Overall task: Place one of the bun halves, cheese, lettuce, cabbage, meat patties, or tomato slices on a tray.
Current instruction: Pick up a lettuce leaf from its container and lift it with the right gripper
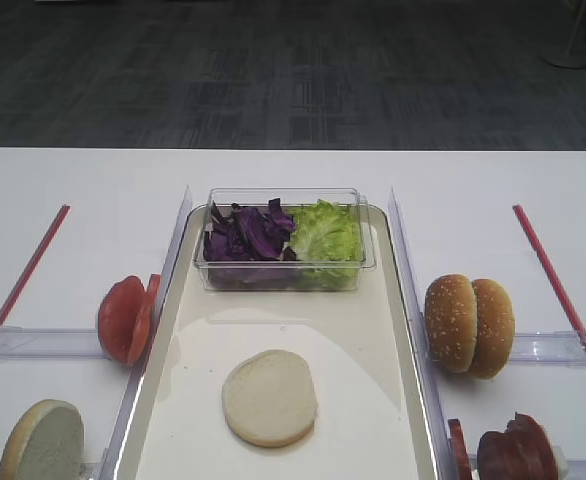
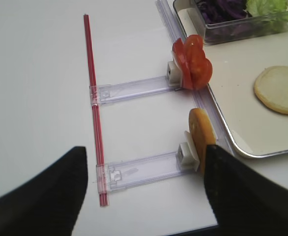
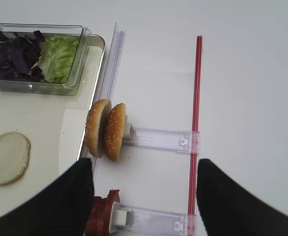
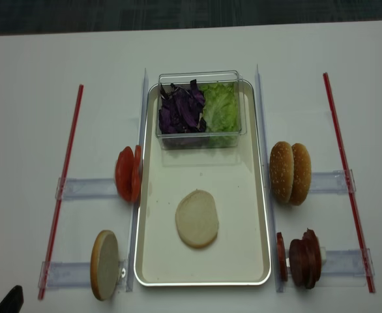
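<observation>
One pale bun half (image 1: pixel 269 397) lies cut face up on the cream tray (image 1: pixel 373 420). At the tray's far end a clear tub holds purple cabbage (image 1: pixel 245 236) and green lettuce (image 1: pixel 326 234). Tomato slices (image 2: pixel 192 61) and another bun half (image 2: pixel 201 137) stand on edge left of the tray. Two seeded bun halves (image 3: pixel 105 129) and the meat patties (image 3: pixel 102 216) stand to its right. My left gripper (image 2: pixel 146 191) hangs open over the left bun's holder. My right gripper (image 3: pixel 144 196) is open and empty high above the table. No cheese is in view.
Clear plastic holder rails (image 4: pixel 87 188) run out from each stack to red strips (image 4: pixel 64 189) on both sides of the white table. Clear upright dividers (image 1: pixel 405 260) flank the tray's long sides. The table's far edge meets dark carpet.
</observation>
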Controlling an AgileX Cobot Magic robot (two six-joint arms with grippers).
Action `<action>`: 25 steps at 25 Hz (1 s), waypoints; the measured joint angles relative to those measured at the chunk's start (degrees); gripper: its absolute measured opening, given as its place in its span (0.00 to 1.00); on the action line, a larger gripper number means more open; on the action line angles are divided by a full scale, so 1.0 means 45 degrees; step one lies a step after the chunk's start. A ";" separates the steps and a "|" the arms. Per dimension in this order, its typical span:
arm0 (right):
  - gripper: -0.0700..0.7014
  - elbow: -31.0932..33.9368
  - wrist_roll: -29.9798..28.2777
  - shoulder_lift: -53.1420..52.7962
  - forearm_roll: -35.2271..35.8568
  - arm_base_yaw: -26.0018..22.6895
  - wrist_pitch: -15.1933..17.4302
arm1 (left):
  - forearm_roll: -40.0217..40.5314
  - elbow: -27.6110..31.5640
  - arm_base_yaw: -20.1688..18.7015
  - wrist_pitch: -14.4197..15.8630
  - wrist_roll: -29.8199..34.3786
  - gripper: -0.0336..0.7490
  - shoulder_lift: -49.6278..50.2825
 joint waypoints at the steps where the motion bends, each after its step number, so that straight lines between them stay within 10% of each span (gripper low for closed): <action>1: 0.72 0.0000 0.0000 0.0000 0.0000 0.0000 0.0000 | 0.0000 0.0000 0.0000 0.0000 0.0000 0.65 0.0000; 25: 0.71 -0.6805 -0.0386 1.0658 0.0607 0.3337 0.1350 | 0.0000 0.0000 0.0000 0.0000 -0.0070 0.65 0.0000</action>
